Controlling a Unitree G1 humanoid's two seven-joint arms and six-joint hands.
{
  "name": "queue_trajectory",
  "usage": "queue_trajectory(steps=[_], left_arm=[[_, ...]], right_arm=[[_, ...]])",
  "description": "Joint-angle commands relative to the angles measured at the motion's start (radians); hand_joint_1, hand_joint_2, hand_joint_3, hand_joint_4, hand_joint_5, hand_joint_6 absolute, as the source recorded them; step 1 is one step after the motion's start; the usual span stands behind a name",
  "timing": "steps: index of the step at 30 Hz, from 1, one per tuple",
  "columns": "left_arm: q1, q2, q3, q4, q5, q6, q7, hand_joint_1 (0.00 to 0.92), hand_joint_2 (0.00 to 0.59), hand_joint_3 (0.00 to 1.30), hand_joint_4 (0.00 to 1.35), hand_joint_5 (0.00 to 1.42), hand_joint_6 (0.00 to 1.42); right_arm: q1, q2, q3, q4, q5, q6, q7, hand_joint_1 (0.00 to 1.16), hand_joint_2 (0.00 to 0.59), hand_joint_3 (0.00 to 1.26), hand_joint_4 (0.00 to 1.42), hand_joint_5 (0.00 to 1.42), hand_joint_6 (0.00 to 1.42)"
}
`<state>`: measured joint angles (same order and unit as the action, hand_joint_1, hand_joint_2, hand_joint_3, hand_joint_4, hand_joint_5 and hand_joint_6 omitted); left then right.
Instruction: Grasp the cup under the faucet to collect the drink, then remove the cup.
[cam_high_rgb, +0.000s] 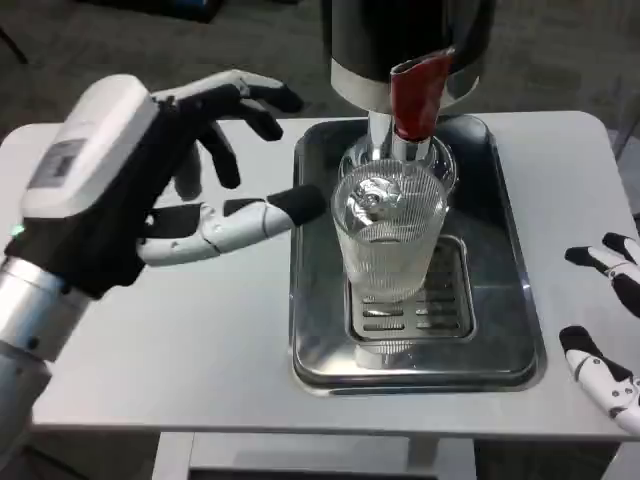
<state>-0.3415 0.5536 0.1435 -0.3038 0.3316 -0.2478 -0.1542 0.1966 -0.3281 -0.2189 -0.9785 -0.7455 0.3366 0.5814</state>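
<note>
The left hand (150, 190) is showing a big white back, a black palm, and white fingers with black tips. Its forearm is shining silver. The right hand (608, 330) is showing white and black fingers.

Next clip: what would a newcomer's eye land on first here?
Probably the clear ribbed cup at centre, standing on the drain grate of the steel tray beneath the dispenser's red tap handle. Next, the left hand at picture left, fingers partly curled, moving away from the cup, thumb tip close beside it.

Cup (388, 240) on the tray's (510, 300) grate (445, 310) under the faucet (392, 135), left hand (150, 180) just left.
</note>
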Motion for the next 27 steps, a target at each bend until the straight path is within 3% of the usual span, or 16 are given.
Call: queue_trajectory(steps=[1,3,7,11,14,20,27], left_arm=[[0.02,0.029,0.079,-0.069,-0.082,0.015,-0.033,0.136,0.087,0.48,0.55,0.81,1.1],[0.01,0.034,0.109,-0.083,-0.144,0.032,-0.051,0.119,0.09,0.49,0.57,0.78,1.01],[-0.045,0.055,0.134,-0.081,-0.327,0.08,-0.138,0.069,0.103,0.44,0.5,0.59,0.64],[-0.093,0.074,0.14,-0.092,-0.469,0.148,-0.213,0.003,0.081,0.38,0.41,0.47,0.46],[-0.145,0.109,0.123,-0.097,-0.612,0.263,-0.306,0.0,0.082,0.3,0.32,0.4,0.37],[-0.263,0.135,0.092,-0.095,-0.805,0.452,-0.412,0.0,0.086,0.26,0.25,0.33,0.27],[-0.363,0.117,0.06,-0.075,-0.842,0.521,-0.437,0.0,0.088,0.25,0.23,0.31,0.25]], right_arm=[[0.011,0.0,0.007,-0.004,0.006,0.0,-0.014,0.36,0.508,0.12,0.0,0.0,0.06],[0.009,0.001,0.011,-0.004,0.004,0.002,-0.014,0.36,0.508,0.12,0.0,0.0,0.06],[0.006,0.007,0.019,-0.008,-0.003,0.004,-0.02,0.36,0.508,0.09,0.0,0.0,0.06],[0.006,0.007,0.024,-0.009,-0.009,0.01,-0.02,0.36,0.508,0.07,0.0,0.0,0.06],[0.007,0.008,0.027,-0.012,-0.013,0.015,-0.021,0.36,0.508,0.07,0.0,0.0,0.06],[0.018,0.008,0.035,-0.02,-0.023,0.021,-0.018,0.36,0.508,0.07,0.0,0.0,0.06],[0.02,0.007,0.037,-0.025,-0.024,0.027,-0.015,0.36,0.507,0.08,0.0,0.0,0.06]])
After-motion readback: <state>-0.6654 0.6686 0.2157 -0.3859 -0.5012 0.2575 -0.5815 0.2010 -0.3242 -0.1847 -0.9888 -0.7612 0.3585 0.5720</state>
